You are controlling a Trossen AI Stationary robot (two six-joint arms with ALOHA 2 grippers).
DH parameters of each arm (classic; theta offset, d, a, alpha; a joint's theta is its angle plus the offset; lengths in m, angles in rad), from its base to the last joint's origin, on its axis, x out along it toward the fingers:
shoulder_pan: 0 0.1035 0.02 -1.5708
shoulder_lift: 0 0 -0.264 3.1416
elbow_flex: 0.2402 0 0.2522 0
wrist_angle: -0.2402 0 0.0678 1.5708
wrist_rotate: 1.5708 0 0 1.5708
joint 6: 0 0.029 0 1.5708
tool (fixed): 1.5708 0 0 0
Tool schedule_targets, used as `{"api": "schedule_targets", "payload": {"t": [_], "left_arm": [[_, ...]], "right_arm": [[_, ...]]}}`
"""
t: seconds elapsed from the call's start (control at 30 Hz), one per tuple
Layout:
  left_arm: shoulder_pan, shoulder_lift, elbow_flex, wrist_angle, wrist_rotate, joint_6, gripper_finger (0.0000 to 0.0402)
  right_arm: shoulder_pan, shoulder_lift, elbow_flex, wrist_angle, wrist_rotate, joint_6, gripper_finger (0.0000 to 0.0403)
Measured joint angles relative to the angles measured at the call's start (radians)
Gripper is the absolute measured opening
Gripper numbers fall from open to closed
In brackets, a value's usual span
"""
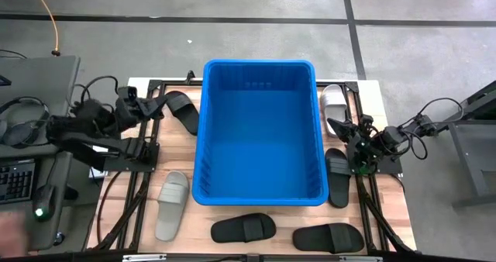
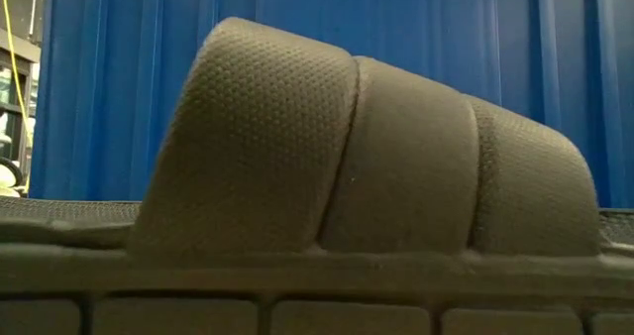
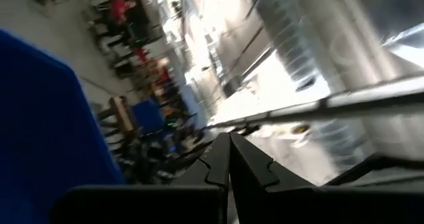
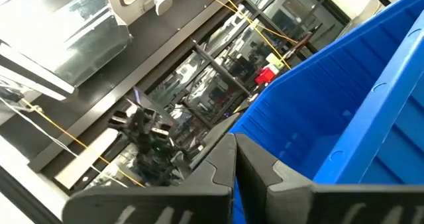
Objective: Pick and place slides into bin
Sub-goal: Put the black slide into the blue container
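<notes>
Bin (image 1: 258, 134) sits mid-table, empty, w/ six slides round it so either arm can reach: black (image 1: 181, 111) and grey (image 1: 172, 204) on the left, white (image 1: 334, 101) and black (image 1: 338, 177) on the right, two black (image 1: 243, 228) in front. Left claw (image 1: 157, 109) and right claw (image 1: 338, 128) both clenched, holding nothing, the left moving high above the table, the right parked beside the bin; no pick begun, likely.

Left pincer (image 3: 230, 159) closed, empty; blue bin (image 3: 46, 124) wall beside; blurred room beyond.

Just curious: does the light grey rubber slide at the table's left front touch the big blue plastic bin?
Apart. In the high view, bare wood shows between the light grey slide and the blue bin.
</notes>
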Motion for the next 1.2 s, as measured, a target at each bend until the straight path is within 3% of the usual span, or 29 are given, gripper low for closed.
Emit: {"api": "schedule_targets", "payload": {"t": [0.3, 0.53, 0.67, 0.93, 1.07, 1.2], "left_arm": [[0.0, 0.115, 0.268, -0.201, 0.123, 0.175, 0.0001], [0.0, 0.278, 0.519, -0.633, 0.251, 0.117, 0.003], [0.001, 0.395, 0.687, -0.798, 0.273, 0.167, 0.0042], [0.001, 0.474, 1.035, -1.114, 0.046, 0.206, 0.0046], [0.001, 0.473, 1.135, -1.137, 0.0, 0.235, 0.0047], [0.0, 0.485, 1.192, -1.031, -0.009, 0.267, 0.0047]], "right_arm": [[0.0, 0.0, 0.0, -0.03, 0.0, 0.002, 0.0], [0.0, 0.0, 0.0, -0.098, 0.007, 0.063, 0.0], [0.0, 0.0, 0.0, -0.123, 0.008, 0.113, 0.0], [0.0, 0.0, 0.0, -0.134, 0.033, 0.116, 0.0], [0.0, 0.0, 0.0, -0.138, 0.035, 0.109, 0.0], [0.0, 0.0, 0.0, -0.15, 0.061, 0.11, 0.0]]}}
